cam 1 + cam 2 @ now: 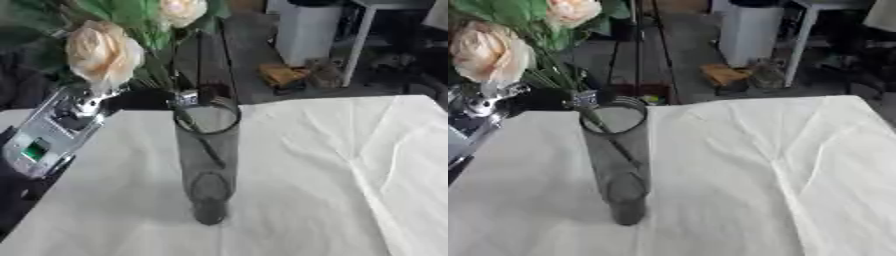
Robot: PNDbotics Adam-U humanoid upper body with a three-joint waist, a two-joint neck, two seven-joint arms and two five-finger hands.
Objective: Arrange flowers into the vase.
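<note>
A tall smoky glass vase [207, 160] stands upright on the white tablecloth [332, 170], left of centre. A bunch of cream roses [101, 50] with green leaves [131, 15] is held tilted over the vase's left rim. A dark stem [208, 150] slants down inside the glass. My left hand [140, 99], black, comes in from the left on a silver forearm [52, 130]. It is curled round the stems just beside the rim. My right hand shows in neither view.
The cloth is creased, with ridges running down the right side. Beyond the table's far edge the floor holds a white bin [306, 30], a brown object [282, 75] and a white table leg [357, 45].
</note>
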